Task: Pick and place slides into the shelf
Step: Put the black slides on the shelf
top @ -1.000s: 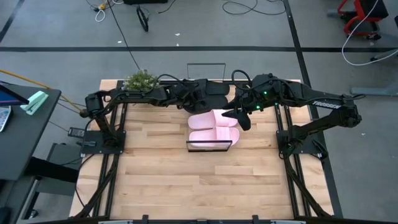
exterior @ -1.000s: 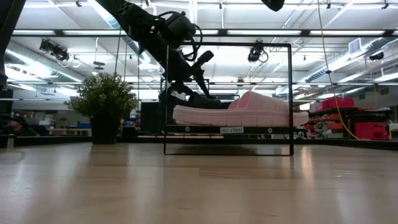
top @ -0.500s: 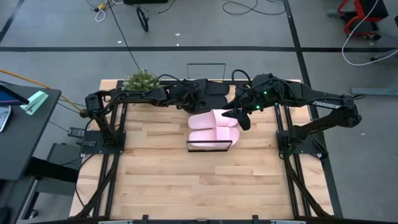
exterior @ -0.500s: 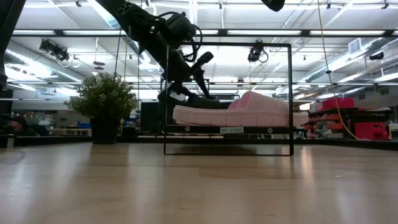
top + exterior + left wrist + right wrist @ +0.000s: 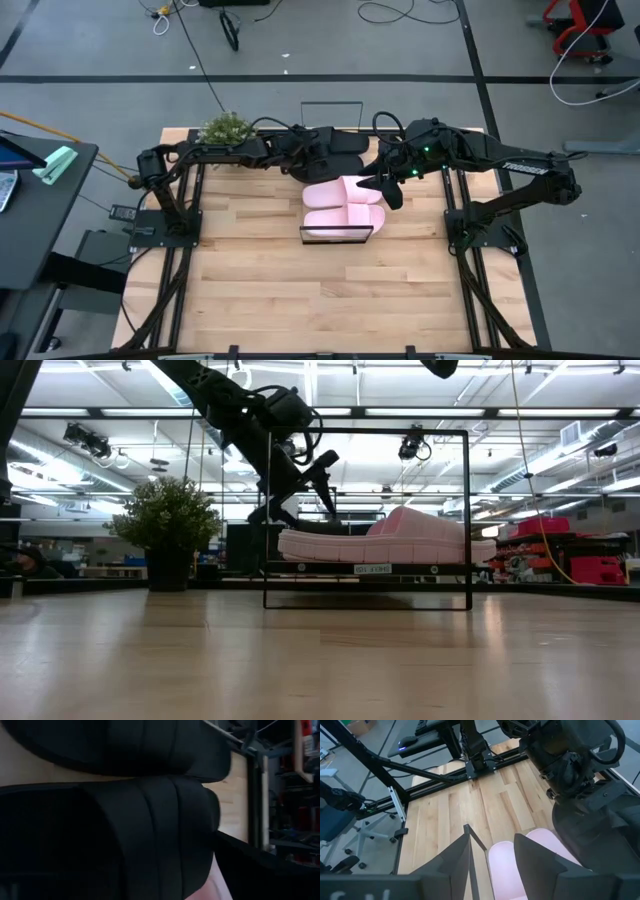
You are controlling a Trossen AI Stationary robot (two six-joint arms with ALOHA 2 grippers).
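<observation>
The shelf (image 5: 337, 236) sits at the centre of the high view, on the wooden counter (image 5: 300, 290), its thin black frame showing as a rectangle at its lower edge. Two pink slides (image 5: 343, 205) lie side by side on it; in the low view they rest on the rack's tier, inside the wire frame (image 5: 366, 520).

Just right of the pink pair in the high view hangs the right end effector (image 5: 388, 188); its wrist view shows the two fingers (image 5: 536, 855) spread apart with nothing between them, above a pink slide.

Farther up the frame, two black slides (image 5: 345, 145) lie on the shelf's far end. The left end effector (image 5: 312, 158) reaches in from the left onto them; its wrist view is filled by black straps (image 5: 150, 830), and its fingers are apart.

A potted plant (image 5: 226, 129) stands at the counter's upper left.
</observation>
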